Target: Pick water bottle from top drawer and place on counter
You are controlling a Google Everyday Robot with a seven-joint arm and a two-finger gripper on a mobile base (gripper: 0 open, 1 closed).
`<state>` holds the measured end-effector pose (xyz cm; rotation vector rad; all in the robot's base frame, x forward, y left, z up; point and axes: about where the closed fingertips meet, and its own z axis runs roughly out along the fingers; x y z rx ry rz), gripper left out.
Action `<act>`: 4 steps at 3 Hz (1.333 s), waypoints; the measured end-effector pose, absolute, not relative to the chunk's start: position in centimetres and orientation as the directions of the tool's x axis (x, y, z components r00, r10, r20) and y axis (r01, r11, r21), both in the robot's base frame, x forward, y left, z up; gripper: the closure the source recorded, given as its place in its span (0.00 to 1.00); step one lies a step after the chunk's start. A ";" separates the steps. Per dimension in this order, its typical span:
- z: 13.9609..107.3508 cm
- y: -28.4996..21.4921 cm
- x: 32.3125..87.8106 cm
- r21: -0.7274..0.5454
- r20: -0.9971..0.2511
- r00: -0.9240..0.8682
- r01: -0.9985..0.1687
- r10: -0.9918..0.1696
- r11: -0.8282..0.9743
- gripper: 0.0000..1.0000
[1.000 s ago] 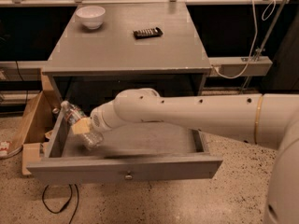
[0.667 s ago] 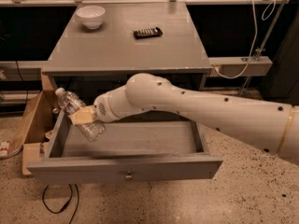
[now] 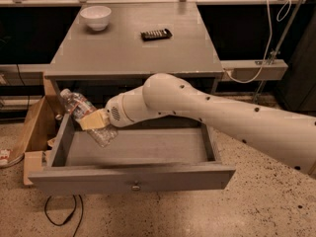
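Observation:
The water bottle (image 3: 81, 111) is a clear crinkled plastic bottle with a white-and-red label, tilted with its cap up and to the left. My gripper (image 3: 93, 120) is shut on the bottle's middle and holds it above the left end of the open top drawer (image 3: 133, 179). The drawer is pulled out and its floor shows nothing else in it. The grey counter (image 3: 133, 48) lies above and behind. My white arm reaches in from the right across the drawer.
A white bowl (image 3: 96, 17) stands at the counter's back left. A small dark flat object (image 3: 156, 34) lies near the counter's back middle. A cardboard box (image 3: 35, 132) sits on the floor left of the drawer. A cable (image 3: 61, 214) lies on the floor.
My gripper has lifted the bottle up out of the drawer's left end and a little to the right. The arm has risen with it.

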<state>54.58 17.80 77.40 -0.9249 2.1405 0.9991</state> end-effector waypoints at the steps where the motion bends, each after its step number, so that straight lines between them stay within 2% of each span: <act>1: 81.9 16.8 56.2 0.316 -0.765 -0.536 -0.796 -0.358 0.516 1.00; 2: 88.4 14.1 60.1 0.189 -0.769 -0.495 -0.781 -0.405 0.596 1.00; 3: 94.5 8.5 65.6 0.127 -0.755 -0.520 -0.713 -0.399 0.690 1.00; 4: 94.5 8.5 65.6 0.127 -0.755 -0.520 -0.713 -0.399 0.690 1.00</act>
